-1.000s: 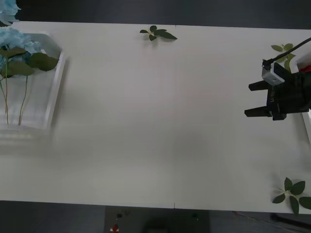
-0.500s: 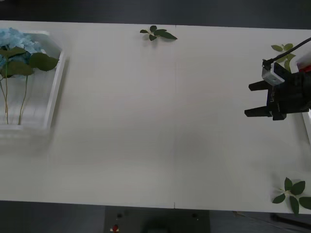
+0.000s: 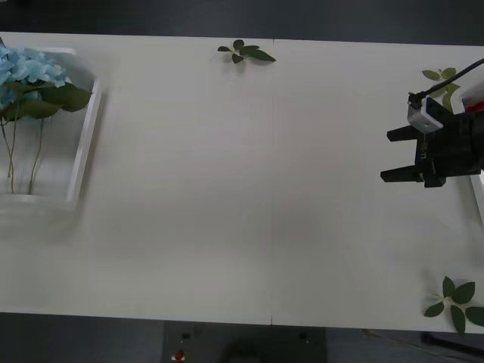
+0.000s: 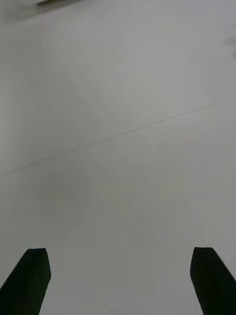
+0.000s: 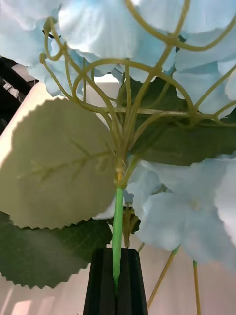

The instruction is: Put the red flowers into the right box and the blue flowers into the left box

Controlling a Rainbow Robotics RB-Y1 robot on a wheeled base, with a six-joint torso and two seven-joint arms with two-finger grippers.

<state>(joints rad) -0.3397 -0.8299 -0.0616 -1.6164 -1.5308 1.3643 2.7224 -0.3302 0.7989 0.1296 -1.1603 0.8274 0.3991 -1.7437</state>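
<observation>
The pale-blue, fluffy artificial hydrangea clusters [image 3: 26,68] on thin stems with broad green leaves lie at the table's 10 o'clock edge, blooms toward 12 o'clock and stems trailing toward 6 o'clock, inside the shallow white rectangular plastic tray with a raised rim [image 3: 85,144] that serves as the left box. In the left wrist view one such cluster [image 5: 147,29] sits directly over the left gripper [image 5: 116,283], whose black fingers [image 5: 101,285] are clenched together on the green stem that rises between them; a large toothed green leaf [image 5: 59,162] spreads beside that stem. The deep-red artificial blooms [image 3: 475,108] show as a small red patch at the 3 o'clock edge of the front view, beside a white sliver of the right-hand tray rim [image 3: 479,189]; more detail cannot be made out. The right gripper [image 3: 393,156] hovers just inward of that tray, its black fingers [image 3: 399,134] spread apart and pointing toward 9 o'clock with nothing between them; the right wrist view shows the same two fingers [image 4: 30,278] parted over bare tabletop. Loose green leaf sprigs rest on the white table [image 3: 242,189] at 12 o'clock [image 3: 246,52], 2 o'clock [image 3: 442,78] and 4 o'clock [image 3: 456,298].
</observation>
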